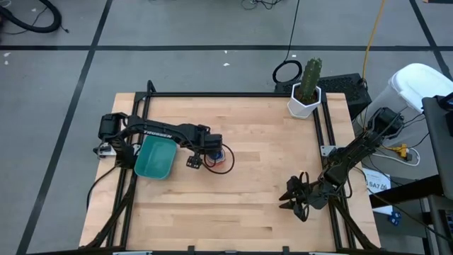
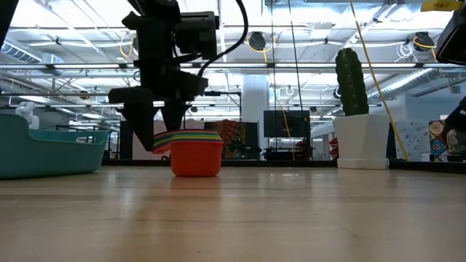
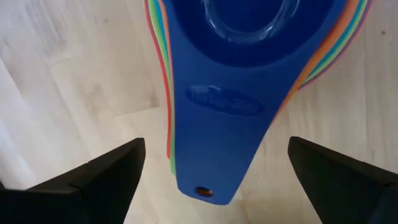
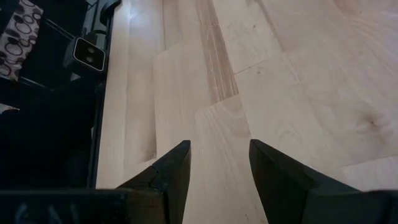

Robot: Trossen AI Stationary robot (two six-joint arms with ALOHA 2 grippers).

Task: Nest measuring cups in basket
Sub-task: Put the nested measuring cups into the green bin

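The basket (image 1: 155,159) is seen at the left side of the table (image 1: 262,191), just beside the left table frame, with the left arm stretched across above it from the left edge. In the low view the basket (image 2: 44,149) is shown resting flat on the wood at the far left.

Just to the right of the basket, the measuring cups (image 1: 221,157) are found nested into one stack standing on the bare table, not in the basket. In the low view an orange cup (image 2: 196,156) is seen on the outside, with coloured rims layered above it. In the left wrist view a blue cup (image 3: 236,56) is shown innermost, its handles fanned out beneath it.

The left gripper (image 1: 195,160) is held over the stacked handles; its fingers (image 3: 106,180) are spread wide on either side of them, apart from the plastic.

A white pot with a cactus (image 1: 306,91) is placed at the far right corner.

The right gripper (image 1: 294,198) is parked near the table's right edge, its fingers (image 4: 168,174) parted with only wood between them.
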